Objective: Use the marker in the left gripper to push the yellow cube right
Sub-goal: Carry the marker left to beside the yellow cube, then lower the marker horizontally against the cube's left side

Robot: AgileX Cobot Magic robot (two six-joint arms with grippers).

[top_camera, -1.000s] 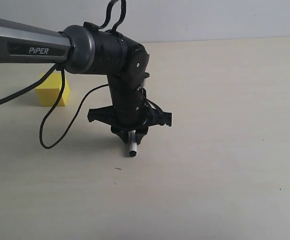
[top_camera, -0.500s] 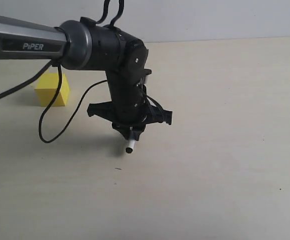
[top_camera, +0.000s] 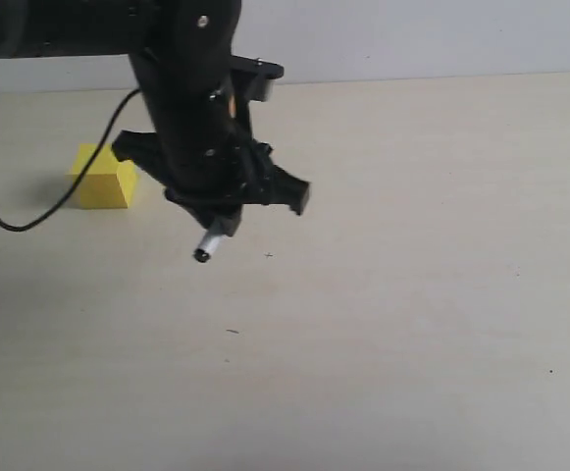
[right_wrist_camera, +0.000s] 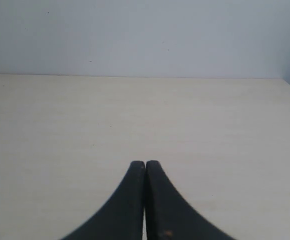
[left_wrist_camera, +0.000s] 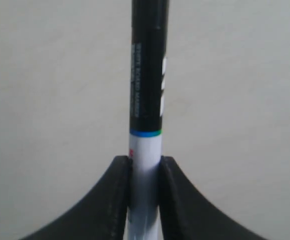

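The yellow cube [top_camera: 101, 178] rests on the pale table at the left of the exterior view. My left gripper [top_camera: 222, 220] hangs to the right of it, raised off the table, shut on the marker [top_camera: 208, 244], whose white barrel and dark end poke out below the fingers, tilted down-left. In the left wrist view the marker [left_wrist_camera: 147, 90] runs straight out from between the two black fingers [left_wrist_camera: 116, 195], white where it is gripped and black with print beyond; the gripper [left_wrist_camera: 145, 162] pinches it. The cube does not show there. My right gripper [right_wrist_camera: 145, 164] is shut on nothing above bare table.
A black cable [top_camera: 29, 211] loops from the left arm down in front of the cube's left side. The pale wooden table [top_camera: 412, 294] stretches to a white wall [top_camera: 412, 34] at the back. Its right edge shows in the right wrist view.
The left arm has risen and swung left toward the cube, carrying the marker up off the table; the marker tip now points down-left. The cube has not moved.
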